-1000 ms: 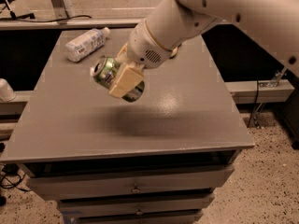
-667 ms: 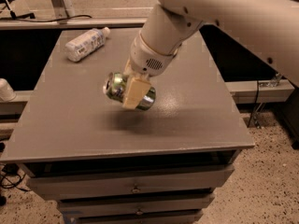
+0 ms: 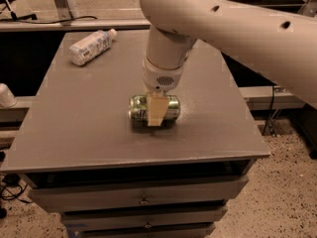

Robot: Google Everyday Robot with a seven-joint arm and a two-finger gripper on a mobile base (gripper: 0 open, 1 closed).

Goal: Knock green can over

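Green can (image 3: 170, 109) lies on its side near the middle of the tabletop (image 3: 89, 128), with the tool (image 3: 155, 114) opening across it from above. A plastic bottle (image 3: 91, 46) lies near the far-left corner.

Wore a smooth cream-white shell along the arm (image 3: 237, 29), thick and rounded, coming in from the far right. Bore a few small dark round holes spaced along the upper casing. Narrowed into a short cylindrical wrist (image 3: 166, 58) of the same cream-white, ringed by a paler collar. Carried an oval patch of fine grille dots on the near face. Ended in the gripper (image 3: 154, 110), near the middle of the table (image 3: 74, 133), with one flat tan finger (image 3: 155, 114) showing, matte and blunt-tipped, loosening across the green can (image 3: 171, 108).
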